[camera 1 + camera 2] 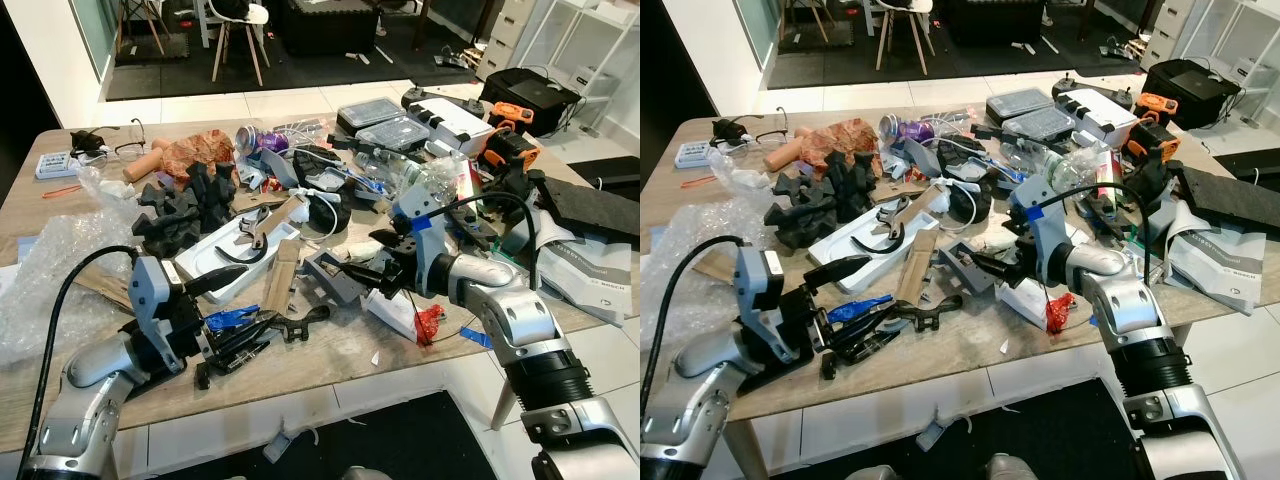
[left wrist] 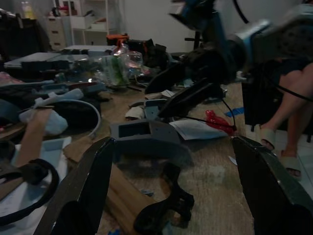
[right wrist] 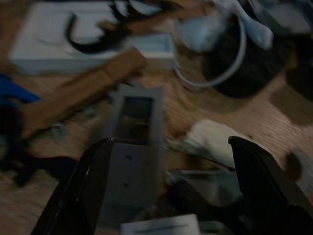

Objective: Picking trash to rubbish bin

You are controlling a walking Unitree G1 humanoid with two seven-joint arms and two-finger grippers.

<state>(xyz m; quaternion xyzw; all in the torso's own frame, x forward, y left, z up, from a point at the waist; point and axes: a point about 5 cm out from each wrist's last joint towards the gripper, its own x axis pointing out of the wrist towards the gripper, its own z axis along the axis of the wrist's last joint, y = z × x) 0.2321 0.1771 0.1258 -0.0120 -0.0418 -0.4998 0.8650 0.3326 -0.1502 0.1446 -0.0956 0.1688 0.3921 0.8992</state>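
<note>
A wooden table [image 1: 340,355] is heaped with clutter. A grey plastic box part [image 1: 335,275] lies near the middle front. My right gripper [image 1: 378,262] is open just right of it, and the right wrist view has the part [image 3: 134,142] between and ahead of the spread fingers [image 3: 88,186]. A red crumpled wrapper [image 1: 430,322] and a white paper piece [image 1: 395,310] lie under that arm. My left gripper [image 1: 232,305] is open at the front left, low over a blue scrap [image 1: 232,318] and black parts [image 1: 300,322], holding nothing.
A wooden strip [image 1: 280,275], a white tray [image 1: 225,255], black foam pieces [image 1: 185,205], bubble wrap [image 1: 40,270], a drink can [image 1: 250,137] and plastic containers [image 1: 390,130] crowd the table. A person's legs [image 2: 288,98] are beside the table. Chairs [image 1: 240,30] stand behind.
</note>
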